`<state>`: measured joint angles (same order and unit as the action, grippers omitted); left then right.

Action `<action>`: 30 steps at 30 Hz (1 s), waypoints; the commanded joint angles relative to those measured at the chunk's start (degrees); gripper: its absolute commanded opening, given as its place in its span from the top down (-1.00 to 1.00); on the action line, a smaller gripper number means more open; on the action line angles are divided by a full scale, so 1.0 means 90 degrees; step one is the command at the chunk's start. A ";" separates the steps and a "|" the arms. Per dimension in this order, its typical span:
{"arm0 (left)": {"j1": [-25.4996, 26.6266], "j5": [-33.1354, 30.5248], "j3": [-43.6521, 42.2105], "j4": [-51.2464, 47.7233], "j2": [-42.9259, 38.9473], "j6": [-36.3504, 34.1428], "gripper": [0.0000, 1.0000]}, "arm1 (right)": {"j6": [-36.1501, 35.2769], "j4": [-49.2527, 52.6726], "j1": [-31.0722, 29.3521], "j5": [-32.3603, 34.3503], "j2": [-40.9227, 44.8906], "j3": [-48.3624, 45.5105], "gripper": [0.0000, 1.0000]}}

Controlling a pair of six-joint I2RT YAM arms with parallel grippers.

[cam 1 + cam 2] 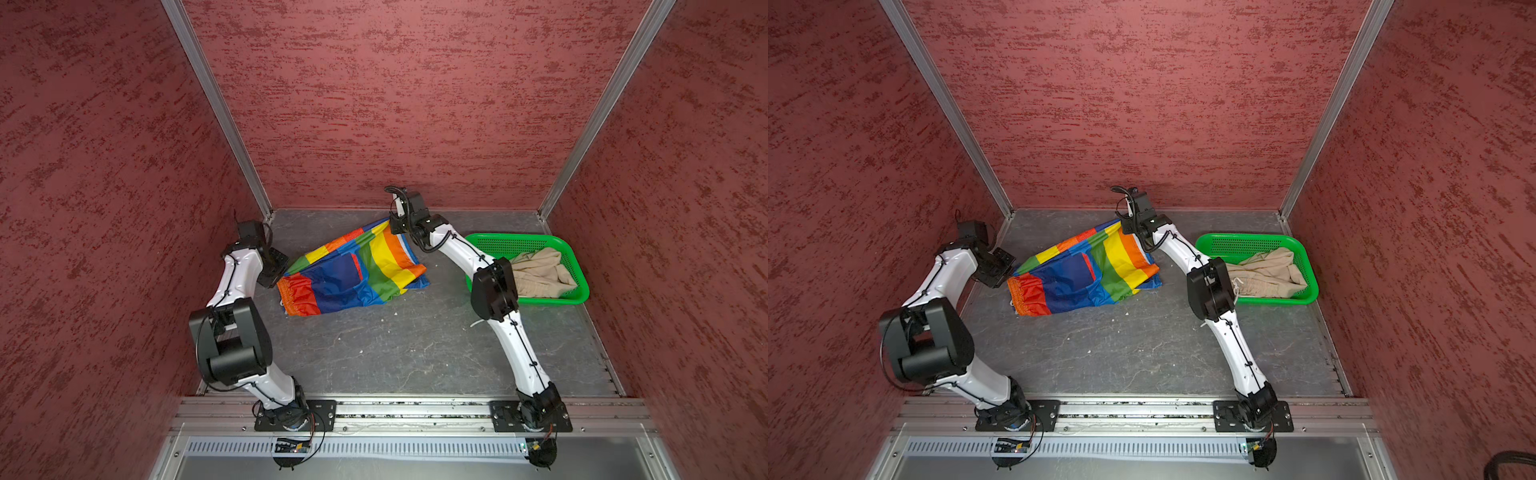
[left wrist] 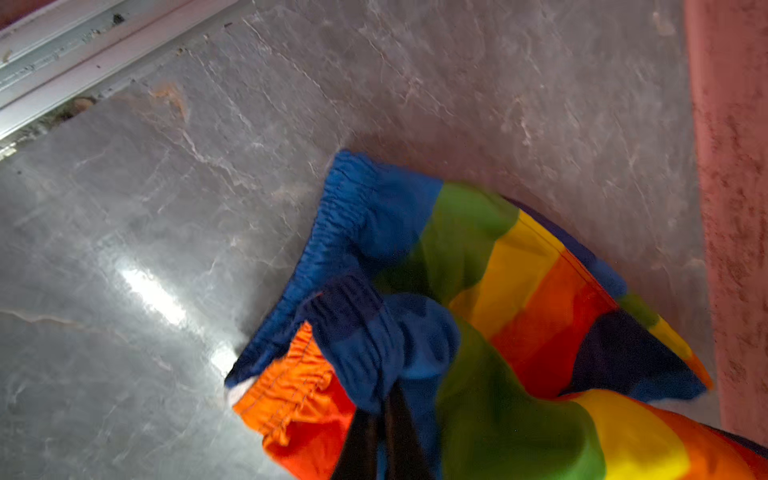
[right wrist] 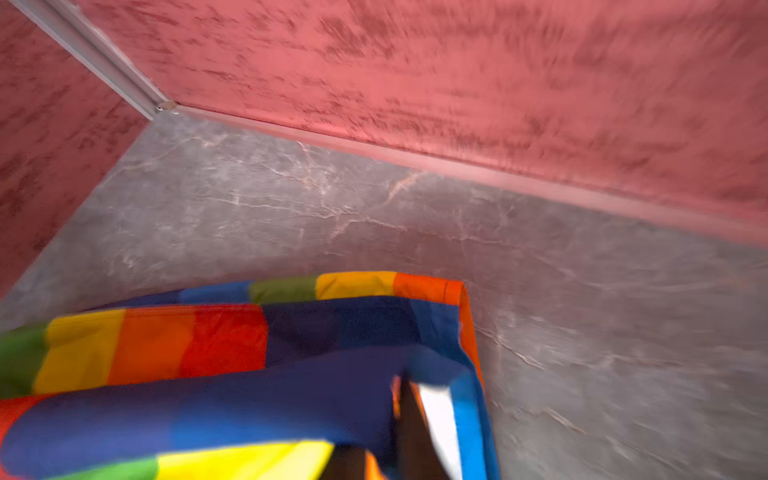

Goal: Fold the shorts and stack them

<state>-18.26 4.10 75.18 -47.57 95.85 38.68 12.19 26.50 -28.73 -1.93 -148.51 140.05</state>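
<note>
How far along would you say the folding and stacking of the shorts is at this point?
Done: nothing is folded or stacked yet. In hand: the rainbow shorts lie spread and rumpled on the table, the left gripper pinching the waistband and the right gripper holding a raised far corner. Left: fold them, then take the beige shorts, crumpled in the green basket, fold them and stack both.

No words, numbers or signs can be read on the rainbow shorts (image 1: 353, 274), the beige shorts (image 1: 540, 274) or the green basket (image 1: 511, 239).
</note>
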 commanded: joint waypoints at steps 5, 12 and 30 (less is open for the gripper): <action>-0.0212 -0.0579 0.0873 0.0063 0.0474 0.0039 -0.49 | 0.0205 0.0114 0.0282 -0.0294 -0.0092 0.0709 -0.38; -0.0101 -0.0814 0.1188 -0.0262 -0.0156 -0.0167 -0.61 | 0.0277 0.0131 0.0282 -0.0148 0.1711 -0.2170 -0.41; 0.0785 -0.0272 -0.1376 0.0830 -0.0399 -0.0049 -0.15 | 0.0989 -0.1358 0.0077 -0.1494 0.3517 -0.6474 0.29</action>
<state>-10.66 0.49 62.02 -43.68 90.96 37.87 20.05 17.65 -27.66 -13.52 -117.12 83.02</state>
